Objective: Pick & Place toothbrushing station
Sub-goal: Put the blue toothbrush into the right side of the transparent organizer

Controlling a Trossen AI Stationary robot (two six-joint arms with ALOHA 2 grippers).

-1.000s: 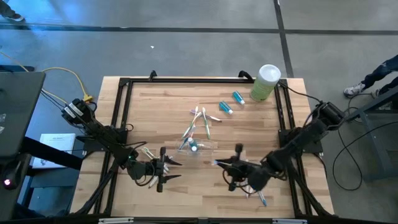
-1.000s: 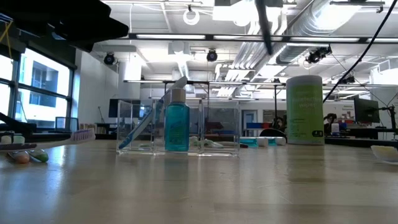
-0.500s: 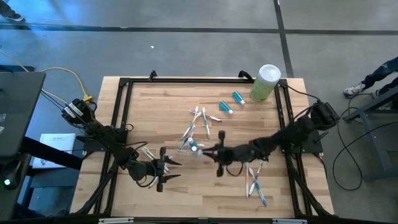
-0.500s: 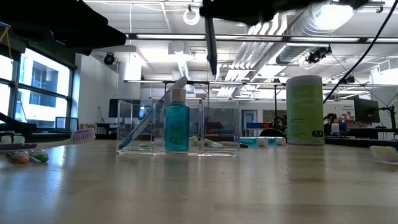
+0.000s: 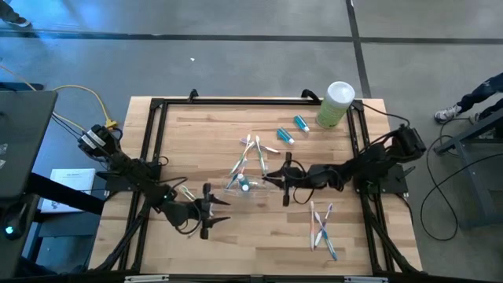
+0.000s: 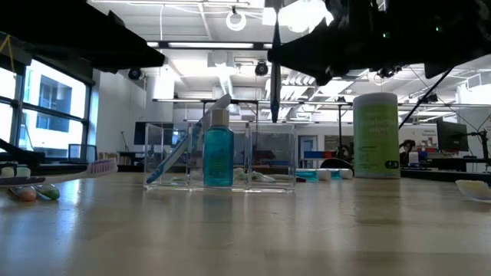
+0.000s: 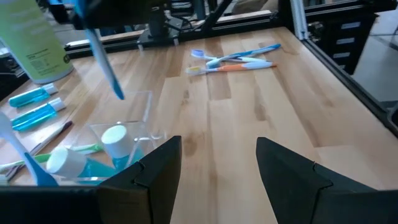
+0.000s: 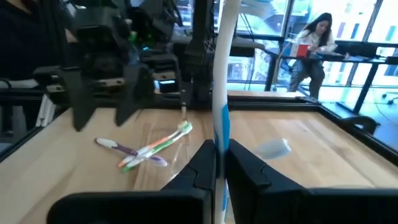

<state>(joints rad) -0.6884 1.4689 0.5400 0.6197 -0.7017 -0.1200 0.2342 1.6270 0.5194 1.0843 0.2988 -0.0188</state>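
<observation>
A robotics lab in an open-plan office hall: a pale wooden butcher-block desk in a black metal frame stands on grey concrete floor, under exposed silver ceiling ducts, with monitors and a seated person beyond.

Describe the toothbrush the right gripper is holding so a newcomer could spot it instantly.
Start at the clear cup in the middle of the table. Just to its right the right gripper is shut on a blue-and-white toothbrush. It is the only brush in the air, hanging upright over the cup; all the others lie flat on the wood or lean in the cup.
</observation>
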